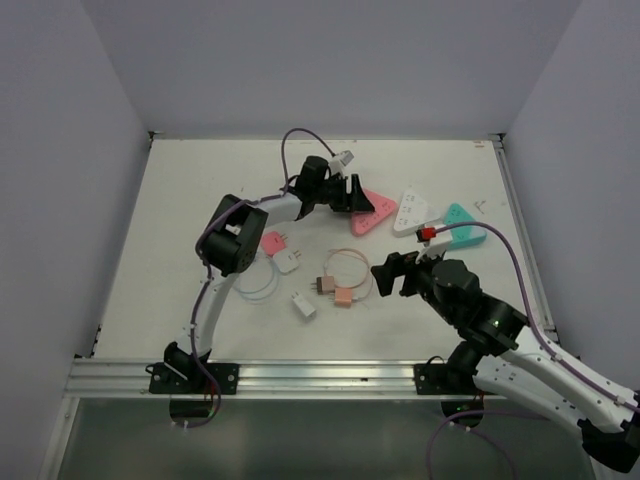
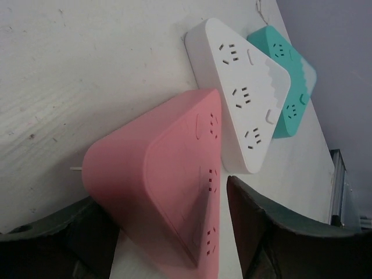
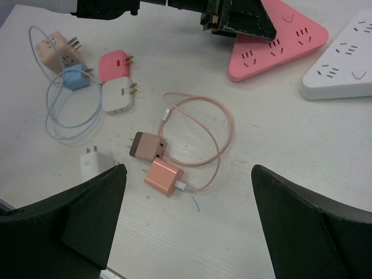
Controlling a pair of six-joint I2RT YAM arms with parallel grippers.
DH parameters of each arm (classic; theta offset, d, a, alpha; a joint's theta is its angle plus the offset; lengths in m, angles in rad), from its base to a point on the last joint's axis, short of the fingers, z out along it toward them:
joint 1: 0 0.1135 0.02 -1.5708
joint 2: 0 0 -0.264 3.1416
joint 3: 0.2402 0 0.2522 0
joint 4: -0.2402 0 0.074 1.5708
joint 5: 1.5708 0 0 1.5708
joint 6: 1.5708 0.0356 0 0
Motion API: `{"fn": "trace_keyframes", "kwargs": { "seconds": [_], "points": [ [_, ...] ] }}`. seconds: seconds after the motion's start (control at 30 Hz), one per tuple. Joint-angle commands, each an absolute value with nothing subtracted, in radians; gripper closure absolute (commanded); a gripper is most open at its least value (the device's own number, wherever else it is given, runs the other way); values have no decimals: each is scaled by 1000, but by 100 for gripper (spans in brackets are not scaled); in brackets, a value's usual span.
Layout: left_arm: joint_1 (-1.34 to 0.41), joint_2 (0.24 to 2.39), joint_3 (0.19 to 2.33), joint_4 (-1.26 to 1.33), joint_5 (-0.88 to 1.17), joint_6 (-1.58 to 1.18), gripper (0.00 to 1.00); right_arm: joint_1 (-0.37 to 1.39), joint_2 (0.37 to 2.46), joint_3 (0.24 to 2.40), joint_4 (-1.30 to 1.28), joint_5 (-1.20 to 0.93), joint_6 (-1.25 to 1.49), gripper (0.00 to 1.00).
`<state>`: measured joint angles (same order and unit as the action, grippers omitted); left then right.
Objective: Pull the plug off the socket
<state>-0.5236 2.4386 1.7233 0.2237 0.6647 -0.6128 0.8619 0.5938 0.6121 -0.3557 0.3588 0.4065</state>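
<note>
here the left pincer stands open round the pink socket, right pincer wide, empty. socket looks hard, smooth, light; hold its sides.

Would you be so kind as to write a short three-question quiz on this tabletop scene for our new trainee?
1. True or false: the white power strip lies between the pink power strip and the teal power strip.
2. Which strip sits between the fingers of the left end effector? A pink, B white, C teal.
3. Fill in: the right end effector is ____, with nothing between its fingers.
Key: 1 true; 2 A; 3 open.
</note>
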Motion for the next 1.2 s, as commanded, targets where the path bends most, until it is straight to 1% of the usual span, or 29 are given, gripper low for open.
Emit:
{"fn": "trace_keyframes", "kwargs": {
  "seconds": [0.0, 0.03, 0.13, 0.17, 0.23, 0.33, 0.5, 0.57, 0.6, 0.67, 0.7, 0.77, 0.8, 0.9, 0.97, 1.0, 1.07, 1.17],
  "points": [
    [-508, 2401, 1718, 215, 562, -592, 26, 862, 598, 658, -374, 391, 397, 7],
    [-505, 2372, 1694, 207, 542, -594, 21, 862, 598, 663, -376, 400, 391, 7],
    [-485, 2294, 1636, 193, 454, -583, 14, 861, 597, 698, -420, 439, 379, 6],
    [-480, 2275, 1626, 186, 427, -572, 10, 862, 597, 706, -440, 451, 376, 6],
    [-468, 2229, 1615, 154, 353, -552, 6, 862, 589, 725, -462, 492, 371, 5],
    [-456, 2162, 1600, 106, 252, -525, 2, 861, 583, 756, -483, 552, 365, 3],
    [-451, 1998, 1523, 80, 63, -465, 2, 862, 587, 825, -552, 659, 361, 1],
    [-451, 1883, 1461, 74, 13, -454, 3, 861, 586, 845, -581, 714, 354, 1],
    [-451, 1797, 1435, 72, -38, -454, 3, 861, 583, 865, -590, 728, 350, 1],
    [-451, 1705, 1358, 57, -102, -442, 3, 861, 574, 885, -613, 779, 338, 1],
    [-451, 1612, 1330, 48, -121, -439, 3, 861, 568, 906, -624, 807, 334, 1],
    [-451, 1518, 1261, 2, -188, -428, 3, 861, 542, 933, -643, 850, 318, 1],
    [-451, 1421, 1218, -58, -205, -422, 3, 862, 528, 940, -646, 867, 305, 1],
    [-451, 1214, 1128, -95, -277, -385, 3, 861, 474, 956, -635, 900, 244, 1],
    [-453, 1114, 1089, -141, -340, -351, 3, 862, 447, 959, -624, 916, 213, 1],
    [-451, 1016, 1057, -159, -362, -339, 3, 862, 424, 959, -620, 929, 187, 1],
    [-451, 921, 1023, -212, -429, -307, 3, 862, 400, 963, -618, 969, 176, 1],
    [-451, 710, 983, -307, -495, -290, 3, 861, 356, 982, -635, 982, 157, 1]
  ]
}}
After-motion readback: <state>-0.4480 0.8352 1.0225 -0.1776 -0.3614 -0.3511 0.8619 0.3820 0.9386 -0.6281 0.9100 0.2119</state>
